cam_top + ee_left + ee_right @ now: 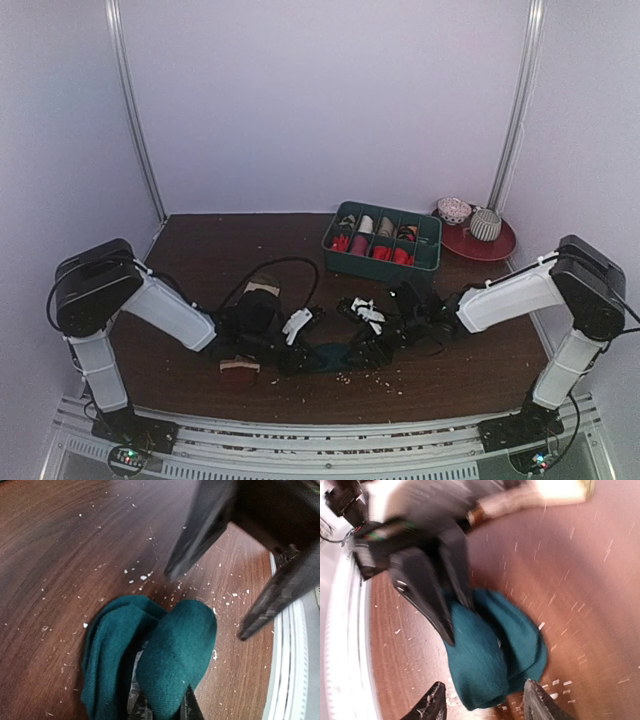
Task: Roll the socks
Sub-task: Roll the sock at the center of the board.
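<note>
1. Lying just left of the teal sock on the table, the striped sock is touched by neither tool. Its turn seems not to have come.
2. The left tool reaches in from the teal sock's left side. It is pinched on a doubled-over lobe of that fabric, which rises between its fingers.
3. The teal sock rests near the table's front edge as a loose, folded bundle rather than a tight roll. Its layers gape beside the pinched lobe.
4. The right tool sits on the teal sock's right side with its fingers spread, close to the bundle and gripping nothing.
5. Likely trouble: with only one tool holding it, the bundle may spring open, because soft knit unfolds once tension drops. If the left tool lifts or drags, the free layers could slide out of the fold. If the right tool closes too shallow, it may catch one layer and peel the roll apart. The two tools are also very near each other over the teal sock, so a careless approach could knock them together.
6. The green tray and red plate stand well behind and to the right of the teal sock, so they pose little risk.
</note>
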Controlling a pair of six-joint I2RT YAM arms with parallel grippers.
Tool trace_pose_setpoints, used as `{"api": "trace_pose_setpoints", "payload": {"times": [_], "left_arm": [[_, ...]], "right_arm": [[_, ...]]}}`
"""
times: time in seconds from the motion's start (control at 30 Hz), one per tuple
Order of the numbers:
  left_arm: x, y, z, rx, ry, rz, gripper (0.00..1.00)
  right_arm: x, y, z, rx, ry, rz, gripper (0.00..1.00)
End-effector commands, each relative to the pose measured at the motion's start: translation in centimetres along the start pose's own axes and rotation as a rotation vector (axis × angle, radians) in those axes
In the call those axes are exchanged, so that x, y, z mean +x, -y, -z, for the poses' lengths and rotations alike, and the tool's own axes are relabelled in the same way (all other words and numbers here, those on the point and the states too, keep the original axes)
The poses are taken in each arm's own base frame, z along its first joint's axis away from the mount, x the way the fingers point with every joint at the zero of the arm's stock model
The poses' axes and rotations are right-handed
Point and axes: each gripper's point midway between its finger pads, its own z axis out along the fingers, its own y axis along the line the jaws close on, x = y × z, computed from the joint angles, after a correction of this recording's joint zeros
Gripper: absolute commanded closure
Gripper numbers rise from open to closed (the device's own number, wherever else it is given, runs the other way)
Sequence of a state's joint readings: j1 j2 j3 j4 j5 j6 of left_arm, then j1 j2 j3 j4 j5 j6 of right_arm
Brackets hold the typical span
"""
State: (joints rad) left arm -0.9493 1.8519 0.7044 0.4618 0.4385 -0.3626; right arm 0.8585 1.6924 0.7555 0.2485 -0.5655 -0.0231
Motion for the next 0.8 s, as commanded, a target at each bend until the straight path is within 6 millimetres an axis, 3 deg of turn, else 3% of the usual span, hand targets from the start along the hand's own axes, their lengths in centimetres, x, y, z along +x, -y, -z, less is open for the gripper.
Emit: {"api": "trace_pose_setpoints", "payload": {"times": [0.0,0.2,0.57,0.77], "left_arm": [[10.5,-2.7,0.3,-0.097,-0.365,0.251,1.0],[11.2,-2.6,0.2,-0.072,-0.415,0.29,1.0],[12.0,-2.5,0.2,-0.045,-0.442,0.306,1.0],[11.8,-2.7,0.1,-0.044,-0.438,0.294,1.0]], "right_arm": [[-3.4,-0.8,1.7,0.175,0.134,0.317,0.45],[-2.4,-1.8,1.2,0.174,0.092,0.408,0.44],[0.7,-0.8,-1.5,0.163,-0.034,0.386,0.45],[1.7,-0.7,-2.3,0.142,-0.07,0.343,0.6]]}}
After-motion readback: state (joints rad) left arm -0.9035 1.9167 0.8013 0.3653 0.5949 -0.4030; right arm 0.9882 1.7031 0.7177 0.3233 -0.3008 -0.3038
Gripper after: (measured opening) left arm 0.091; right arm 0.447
